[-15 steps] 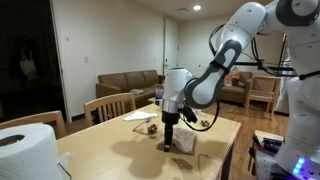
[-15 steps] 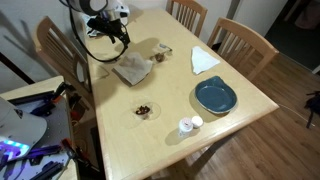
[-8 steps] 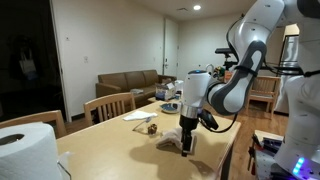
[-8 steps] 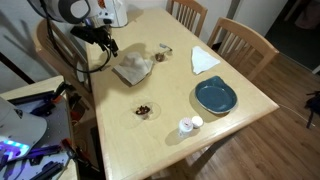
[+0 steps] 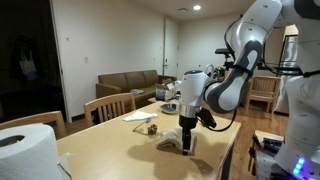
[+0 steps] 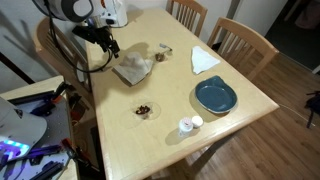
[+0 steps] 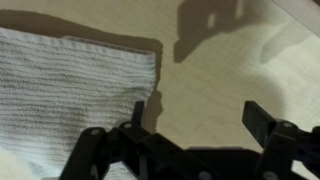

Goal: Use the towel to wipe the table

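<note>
The towel (image 6: 132,68) is a whitish ribbed cloth lying slightly bunched on the wooden table (image 6: 170,150), near the table's edge by the robot. It also shows in an exterior view (image 5: 173,144) and at the left of the wrist view (image 7: 70,90). My gripper (image 7: 198,115) is open, with bare table between its fingers. One finger sits over the towel's edge. In both exterior views the gripper (image 5: 187,141) (image 6: 108,46) hangs low over the table, just beside the towel.
A blue plate (image 6: 215,96), a white folded napkin (image 6: 203,60), a small bowl with dark bits (image 6: 146,110), a small white bottle (image 6: 186,125) and a small item (image 6: 163,53) lie on the table. Chairs stand around it. A paper roll (image 5: 22,150) is close to the camera.
Since one second ago my gripper moved off the towel's middle to its edge, toward the table's side. The towel has not changed. Nothing but my gripper has moved in the last half second.
</note>
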{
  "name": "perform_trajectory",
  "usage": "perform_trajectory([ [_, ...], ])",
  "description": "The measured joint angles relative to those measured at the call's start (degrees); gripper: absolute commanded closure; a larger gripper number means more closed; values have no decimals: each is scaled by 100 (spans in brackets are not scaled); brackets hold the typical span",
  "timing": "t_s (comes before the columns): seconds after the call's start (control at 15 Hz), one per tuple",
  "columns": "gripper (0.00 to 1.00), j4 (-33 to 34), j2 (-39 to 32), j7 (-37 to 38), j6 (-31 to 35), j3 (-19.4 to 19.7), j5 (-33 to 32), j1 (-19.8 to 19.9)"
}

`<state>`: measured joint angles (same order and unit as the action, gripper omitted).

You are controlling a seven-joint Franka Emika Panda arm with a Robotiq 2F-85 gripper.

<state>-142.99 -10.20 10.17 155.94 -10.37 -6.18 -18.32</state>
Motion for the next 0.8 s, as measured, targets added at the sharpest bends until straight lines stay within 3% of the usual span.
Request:
perform_trajectory([
  [0.8,0,67,-452,-391,-62,134,9,426],
])
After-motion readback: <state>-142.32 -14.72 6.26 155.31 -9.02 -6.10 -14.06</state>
